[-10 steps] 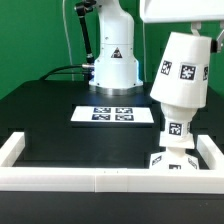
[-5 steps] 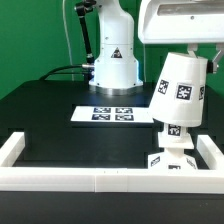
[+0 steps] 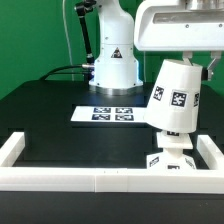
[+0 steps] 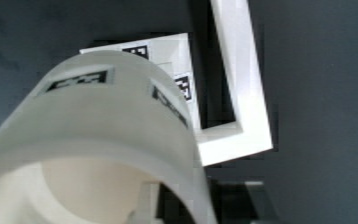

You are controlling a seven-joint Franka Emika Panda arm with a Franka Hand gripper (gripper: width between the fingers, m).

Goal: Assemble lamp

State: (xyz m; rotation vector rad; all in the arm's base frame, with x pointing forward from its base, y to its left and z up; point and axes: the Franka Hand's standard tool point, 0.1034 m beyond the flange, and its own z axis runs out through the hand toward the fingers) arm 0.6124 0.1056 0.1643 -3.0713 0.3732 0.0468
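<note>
My gripper (image 3: 200, 64) is shut on the upper rim of the white cone shade (image 3: 175, 98), which hangs tilted at the exterior view's right. The shade's wide end sits over the bulb; only the bulb's lower stem (image 3: 172, 142) shows beneath it. The stem stands on the flat square base (image 3: 168, 161) in the frame's right corner. In the wrist view the shade (image 4: 105, 130) fills the near part of the picture, its wall between my dark fingers (image 4: 247, 200). The tagged base (image 4: 155, 58) shows beyond it.
A low white frame wall (image 3: 100, 180) runs along the front and sides of the black table; it also shows in the wrist view (image 4: 231, 70). The marker board (image 3: 113, 114) lies mid-table. The arm's white pedestal (image 3: 113, 62) with cables stands behind it.
My gripper has come down with the shade. The shade now covers the bulb's ball top, which showed below it before.
</note>
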